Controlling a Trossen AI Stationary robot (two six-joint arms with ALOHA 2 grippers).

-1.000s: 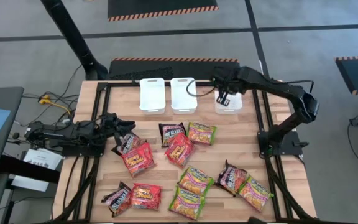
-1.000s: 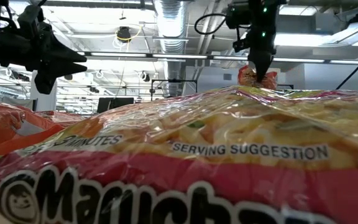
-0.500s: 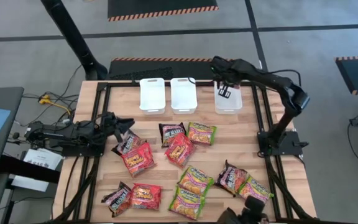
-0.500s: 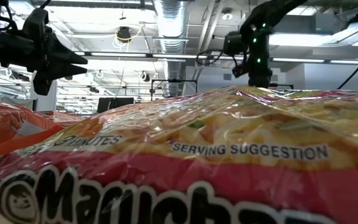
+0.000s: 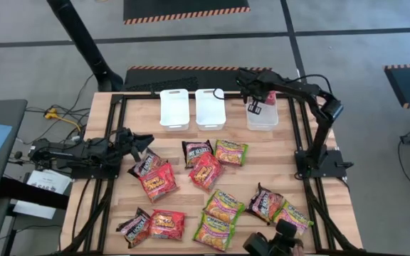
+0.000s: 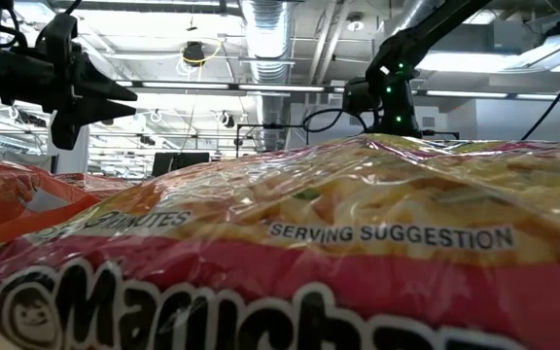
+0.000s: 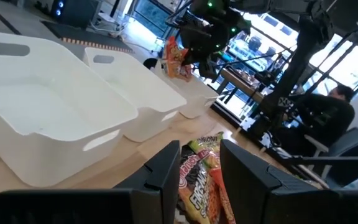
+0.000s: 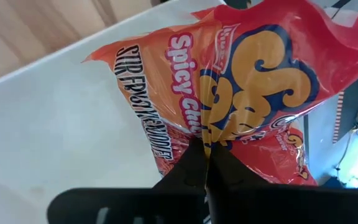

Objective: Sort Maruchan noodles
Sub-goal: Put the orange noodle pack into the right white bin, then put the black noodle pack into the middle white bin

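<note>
as its arm folds back, right gripper (image 8: 205, 163) lowers red packet (image 8: 241, 93) into tray (image 5: 262, 119)

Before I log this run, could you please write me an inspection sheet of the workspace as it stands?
Surface: wooden table, dark frame.
Job's things: a dozen noodle packets loose on the table; one red packet hanging over the right tray; three white trays in a row.
Clutter: nothing seen.
Grippers: right gripper over the right tray, jaws shut on the red packet; left gripper raised at the left edge, empty.
Cables: yellow leads left of the table.
Surroundings: striped floor mats.
</note>
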